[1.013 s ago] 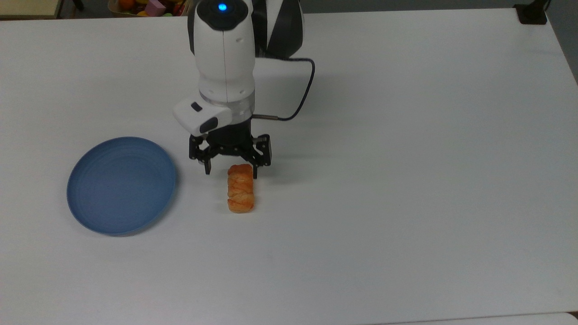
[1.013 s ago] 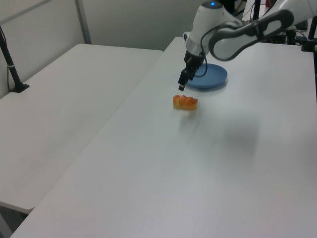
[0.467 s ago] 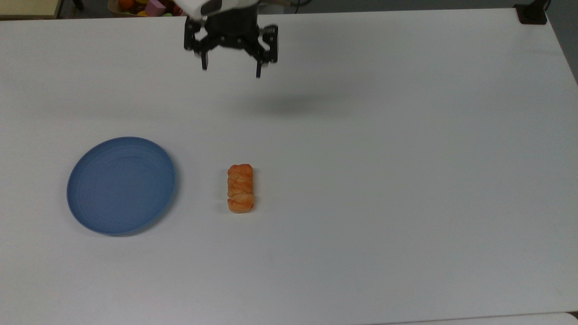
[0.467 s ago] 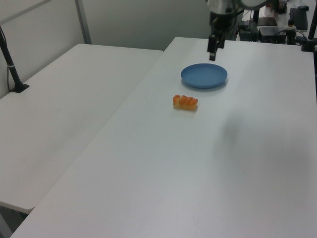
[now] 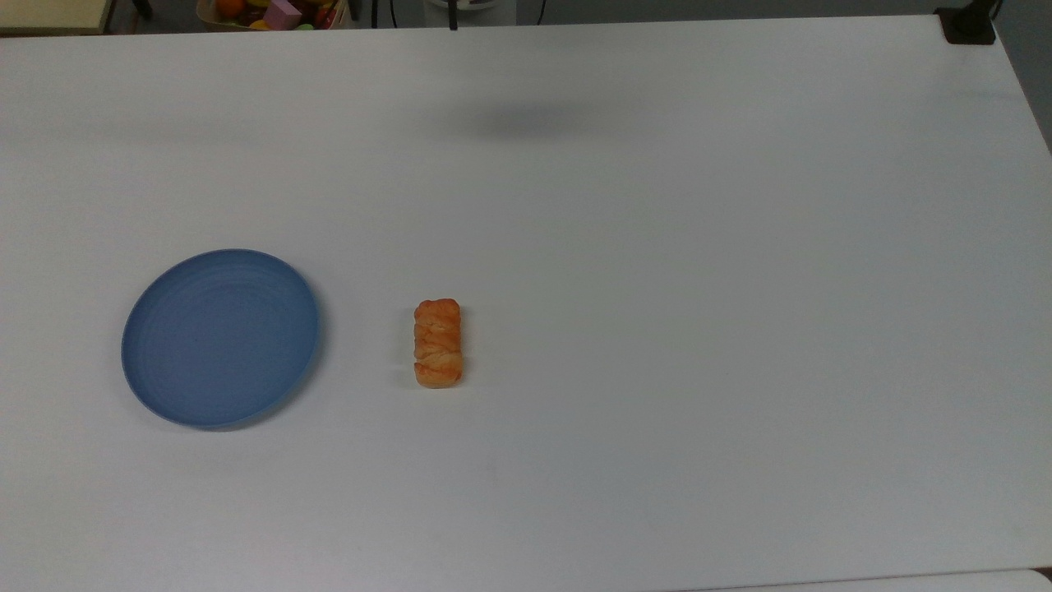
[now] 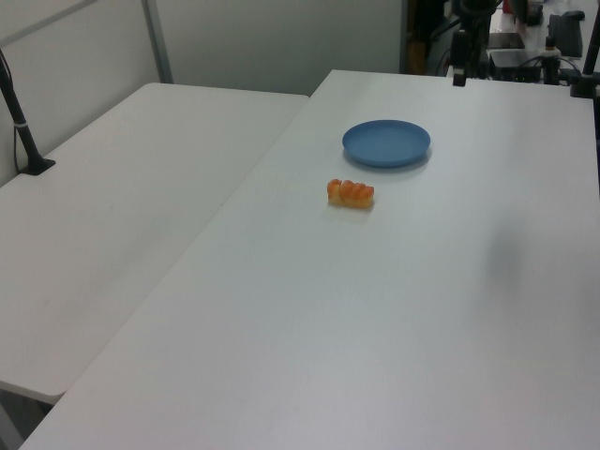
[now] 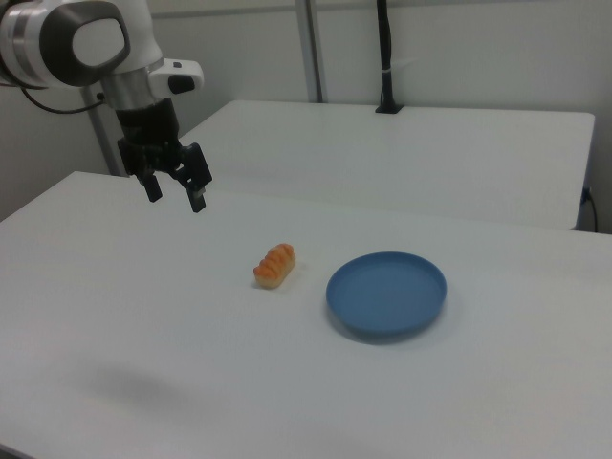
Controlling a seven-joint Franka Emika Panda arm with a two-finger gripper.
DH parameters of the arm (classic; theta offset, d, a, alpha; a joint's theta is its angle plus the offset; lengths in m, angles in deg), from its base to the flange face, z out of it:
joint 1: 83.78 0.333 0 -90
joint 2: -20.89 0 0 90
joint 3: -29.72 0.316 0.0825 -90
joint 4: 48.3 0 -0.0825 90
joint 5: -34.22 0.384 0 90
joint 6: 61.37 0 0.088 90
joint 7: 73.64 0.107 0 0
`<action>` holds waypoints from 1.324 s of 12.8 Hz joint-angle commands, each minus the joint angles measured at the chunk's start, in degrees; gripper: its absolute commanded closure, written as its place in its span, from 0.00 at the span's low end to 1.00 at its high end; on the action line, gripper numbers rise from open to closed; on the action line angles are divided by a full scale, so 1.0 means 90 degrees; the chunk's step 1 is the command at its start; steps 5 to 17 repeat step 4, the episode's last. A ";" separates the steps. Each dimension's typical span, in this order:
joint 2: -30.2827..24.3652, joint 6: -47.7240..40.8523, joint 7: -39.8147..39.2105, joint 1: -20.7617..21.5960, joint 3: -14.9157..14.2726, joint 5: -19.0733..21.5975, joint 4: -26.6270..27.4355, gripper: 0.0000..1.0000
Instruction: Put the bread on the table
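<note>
Since 1 second ago, when my gripper (image 7: 175, 193) hung right over the far end of the bread (image 5: 438, 343) in the top view, I have pulled up and away; half a second ago my fingers were at the top view's upper edge, and now that view has lost them altogether, leaving a soft grey shadow on the table (image 5: 740, 329) near its far edge. The bread itself has not shifted between those moments.

Seen in the right view, my gripper is raised above the table at the right view's upper left, well apart from the bread. Its 2 fingers (image 7: 197, 200) point downward and are spread, with nothing between them. My white arm (image 7: 76, 38) reaches in from the right view's upper-left corner.

The bread lies flat on the bare white tabletop, its braided top facing up and its long axis running toward the far and near edges in the top view. It sits near the blue plate (image 5: 220, 338) without touching it: on the plate's right in the top view, on its left in the right view, nearer the camera in the left view. The plate holds nothing.

A 2nd white table (image 6: 122, 197) stands beside this one at the left view's left.
</note>
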 commanded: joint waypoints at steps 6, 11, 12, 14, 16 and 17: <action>-0.0263 -0.0220 -0.0125 0.0118 -0.0257 0.0058 0.0236 0.00; -0.0263 -0.0220 -0.0125 0.0118 -0.0257 0.0058 0.0236 0.00; -0.0263 -0.0220 -0.0125 0.0118 -0.0257 0.0058 0.0236 0.00; -0.0263 -0.0220 -0.0125 0.0118 -0.0257 0.0058 0.0236 0.00; -0.0263 -0.0220 -0.0125 0.0118 -0.0257 0.0058 0.0236 0.00; -0.0263 -0.0220 -0.0125 0.0118 -0.0257 0.0058 0.0236 0.00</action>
